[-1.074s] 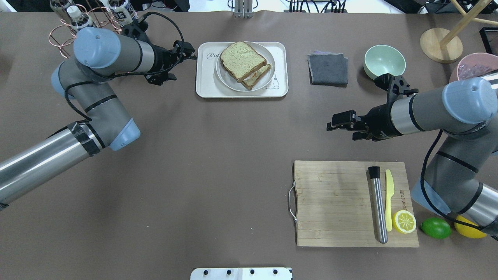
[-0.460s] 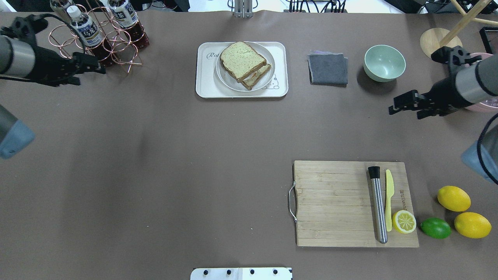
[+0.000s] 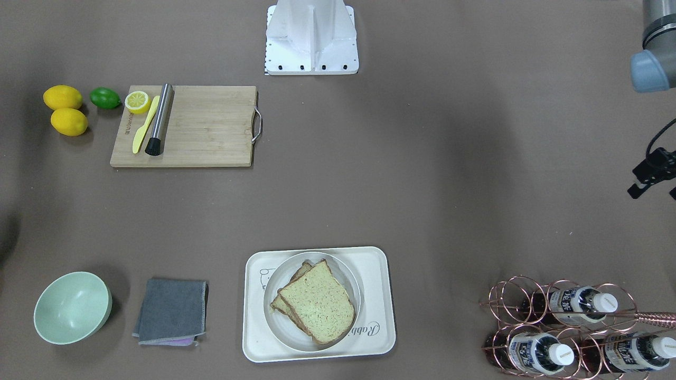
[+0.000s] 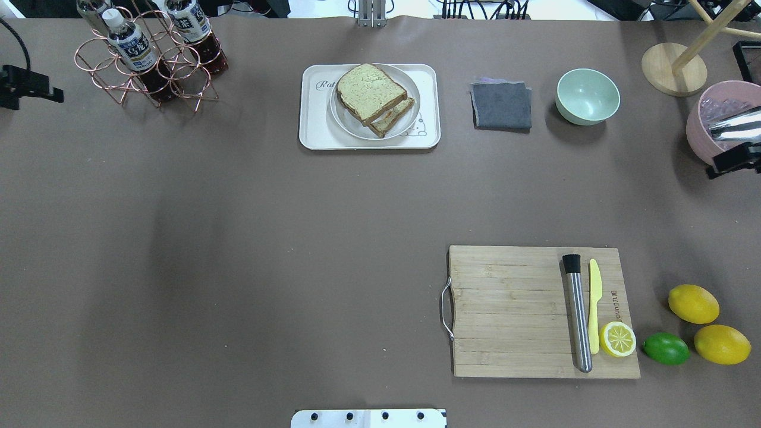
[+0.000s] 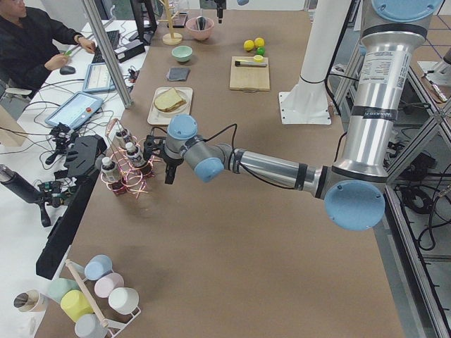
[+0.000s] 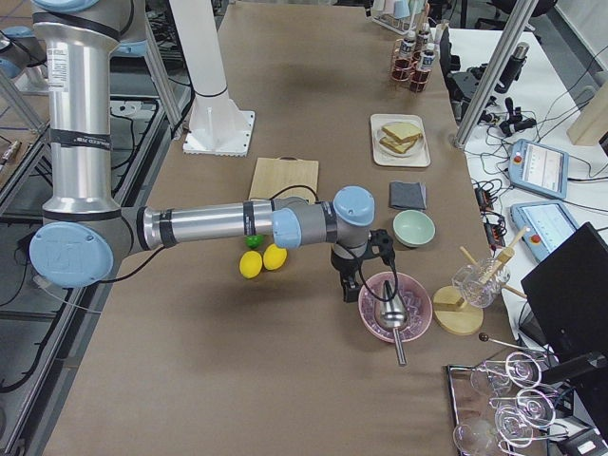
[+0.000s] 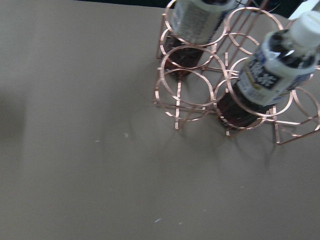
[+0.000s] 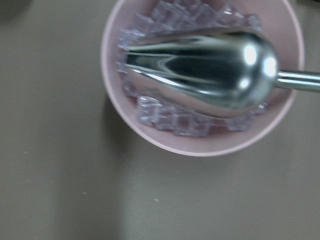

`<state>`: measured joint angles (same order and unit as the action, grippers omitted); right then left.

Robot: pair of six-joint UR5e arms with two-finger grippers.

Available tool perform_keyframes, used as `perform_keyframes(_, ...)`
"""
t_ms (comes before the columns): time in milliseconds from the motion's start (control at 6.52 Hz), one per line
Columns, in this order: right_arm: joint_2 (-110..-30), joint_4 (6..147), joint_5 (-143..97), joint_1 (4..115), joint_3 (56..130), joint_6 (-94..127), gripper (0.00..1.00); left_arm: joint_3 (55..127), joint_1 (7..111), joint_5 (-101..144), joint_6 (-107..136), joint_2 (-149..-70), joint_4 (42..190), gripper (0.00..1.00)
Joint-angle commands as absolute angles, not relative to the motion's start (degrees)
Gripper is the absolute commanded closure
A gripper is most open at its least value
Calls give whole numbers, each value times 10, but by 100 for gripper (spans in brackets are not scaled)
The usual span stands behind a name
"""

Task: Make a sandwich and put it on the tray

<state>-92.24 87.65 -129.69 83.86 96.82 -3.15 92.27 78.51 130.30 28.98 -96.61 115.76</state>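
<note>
Sandwich (image 4: 371, 94) sits on a round plate (image 4: 340, 117) in the tray (image 4: 311, 134), on the brown-covered table (image 4: 267, 238). Left gripper (image 4: 41, 90) and right gripper (image 4: 730, 163) hang at opposite ends, both wide open. Operator (image 5: 32, 39) is at a side desk.

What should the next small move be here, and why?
Probably none beyond parking. The sandwich sits assembled on the plate, which rests inside the tray, and nothing holds it. The left arm is out by the bottle rack and the right arm is by the pink bowl, both far from the tray. I would judge the task done and leave everything as it lies.
</note>
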Motion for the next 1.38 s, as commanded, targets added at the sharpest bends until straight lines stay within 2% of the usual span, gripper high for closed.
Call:
perform_keyframes(0,-924,896,-1296,915,908,-93,0,920,856,1303,61,-968,990,2)
perform_keyframes(307,-923,894,-1303,946,862,-92,0,902,900,1336,21,-972,909,2)
perform_keyframes(614,-919,890,-1321,945,860,-82,0,884,904,1448,24,-967,903,2)
perform_keyframes(1228,-901,891,-1351,942,860,-26,0,884,913,1407,20,-964,918,2)
